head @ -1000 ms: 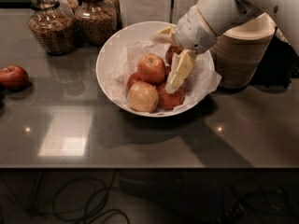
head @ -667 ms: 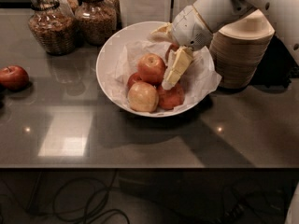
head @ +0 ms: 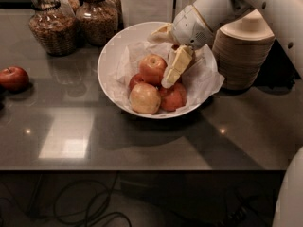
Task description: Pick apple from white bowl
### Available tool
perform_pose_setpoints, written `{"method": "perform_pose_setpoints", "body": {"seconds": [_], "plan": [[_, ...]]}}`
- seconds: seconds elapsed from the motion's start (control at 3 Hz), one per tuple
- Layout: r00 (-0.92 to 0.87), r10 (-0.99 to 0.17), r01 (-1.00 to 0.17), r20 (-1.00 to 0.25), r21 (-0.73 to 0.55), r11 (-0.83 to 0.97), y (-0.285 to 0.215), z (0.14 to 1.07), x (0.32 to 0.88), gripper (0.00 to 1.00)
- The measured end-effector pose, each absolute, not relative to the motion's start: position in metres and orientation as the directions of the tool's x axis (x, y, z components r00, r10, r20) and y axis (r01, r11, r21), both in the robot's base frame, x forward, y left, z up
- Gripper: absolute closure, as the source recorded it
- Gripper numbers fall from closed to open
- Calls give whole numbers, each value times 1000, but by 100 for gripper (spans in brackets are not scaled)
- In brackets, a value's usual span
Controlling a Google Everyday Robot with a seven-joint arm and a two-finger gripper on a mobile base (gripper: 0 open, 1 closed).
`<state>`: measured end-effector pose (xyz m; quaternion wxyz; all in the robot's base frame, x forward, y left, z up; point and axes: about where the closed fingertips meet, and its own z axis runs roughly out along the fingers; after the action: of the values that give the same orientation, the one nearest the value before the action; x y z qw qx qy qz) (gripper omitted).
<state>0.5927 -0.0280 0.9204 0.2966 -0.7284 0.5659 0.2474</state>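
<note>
The white bowl, lined with crumpled white paper, stands mid-table. The orange-red apple with a pale blush lies on top of the pile in it. A paler yellow apple lies in front of it. Darker red apples lie beside and below it. My gripper reaches into the bowl from the upper right and is open. One cream finger points down just right of the apple. The other finger sits behind it near the bowl's far rim.
A red apple lies on the table at the far left. Two glass jars of nuts stand at the back left. A stack of beige paper bowls stands right of the white bowl, under my arm.
My gripper has shifted a little to the left, bringing the lower finger closer to the orange-red apple's right side. The apples have not moved.
</note>
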Motion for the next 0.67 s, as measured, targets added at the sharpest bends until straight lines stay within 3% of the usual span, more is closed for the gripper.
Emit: {"method": "perform_pose_setpoints", "body": {"seconds": [0.33, 0.67], "plan": [[236, -676, -971, -698, -150, -184, -28, 920, 594, 22], [236, -676, -971, -698, -150, -184, -28, 920, 594, 44]]}}
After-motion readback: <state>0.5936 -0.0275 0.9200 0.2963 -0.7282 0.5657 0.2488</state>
